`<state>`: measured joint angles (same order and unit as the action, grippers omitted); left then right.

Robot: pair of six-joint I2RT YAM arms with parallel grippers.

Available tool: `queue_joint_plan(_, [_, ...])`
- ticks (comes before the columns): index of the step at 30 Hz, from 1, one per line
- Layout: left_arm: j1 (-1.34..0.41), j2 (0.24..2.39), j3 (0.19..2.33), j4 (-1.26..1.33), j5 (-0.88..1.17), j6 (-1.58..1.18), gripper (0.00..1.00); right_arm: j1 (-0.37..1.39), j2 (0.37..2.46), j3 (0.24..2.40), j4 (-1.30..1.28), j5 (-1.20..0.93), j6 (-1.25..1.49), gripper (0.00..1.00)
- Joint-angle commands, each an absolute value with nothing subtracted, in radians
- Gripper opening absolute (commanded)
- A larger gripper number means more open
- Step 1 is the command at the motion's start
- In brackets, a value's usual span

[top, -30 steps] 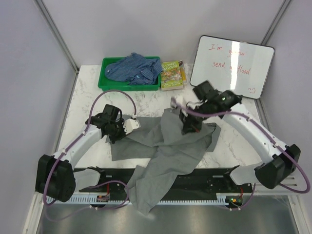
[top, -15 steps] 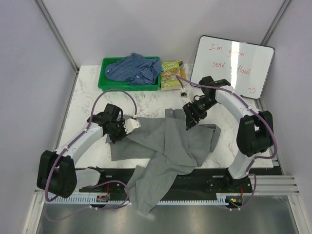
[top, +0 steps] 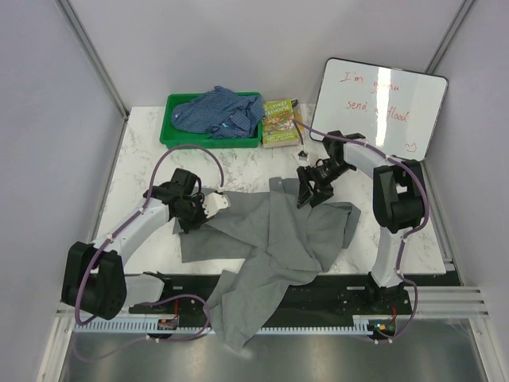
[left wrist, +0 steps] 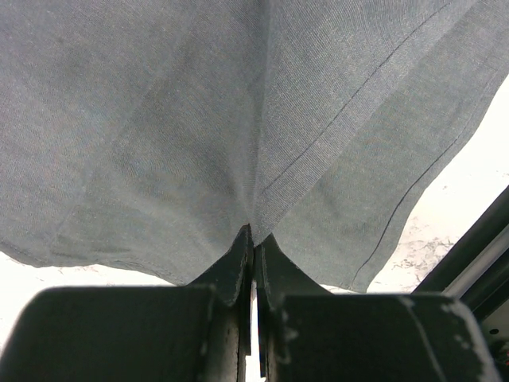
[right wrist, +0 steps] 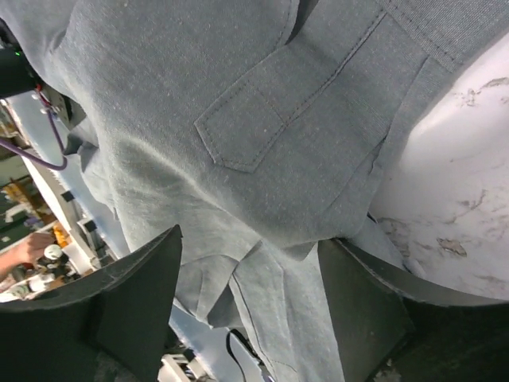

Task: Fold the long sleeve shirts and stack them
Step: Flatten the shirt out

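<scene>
White marble tabletop [top: 143, 159] between pale walls is what you are working on, with a book [top: 280, 123] and a whiteboard [top: 382, 107] at the far right. Your grey shirt [top: 278, 239] lies rumpled across the middle, one part trailing off the near edge over the black rail. The blue checked shirt [top: 219, 111] sits heaped in the green tray [top: 171, 135] at the far left. Your left gripper [left wrist: 253, 243] is pinched tight on a gather of the grey cloth at its left side. The right gripper [right wrist: 248, 243] stands wide over the shirt's far right part and holds nothing; a sleeve placket [right wrist: 270, 119] shows under it. Expect this shirt to be light, limp and shapeless: it will sag from any single pinch, and layers may come up together. Take it at stitched, doubled places such as a hem, shoulder seam or cuff, where the fingers should bite more firmly than on flat cloth. Hold two points well apart so that it hangs flat.
</scene>
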<state>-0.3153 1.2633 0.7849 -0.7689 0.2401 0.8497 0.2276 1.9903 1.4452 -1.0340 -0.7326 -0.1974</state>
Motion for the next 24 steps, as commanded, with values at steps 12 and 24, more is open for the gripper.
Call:
queue_joint_plan(12, [-0.29, 1.334, 0.85, -0.733, 0.296, 0.738, 0.02, 0.221, 1.775, 1.745, -1.171, -0.935, -0.368, 0.0])
queue_joint_plan(24, [-0.245, 1.562, 1.077, -0.764, 0.36, 0.522, 0.02, 1.128, 1.218, 1.335, -1.292, -0.301, -0.719, 0.45])
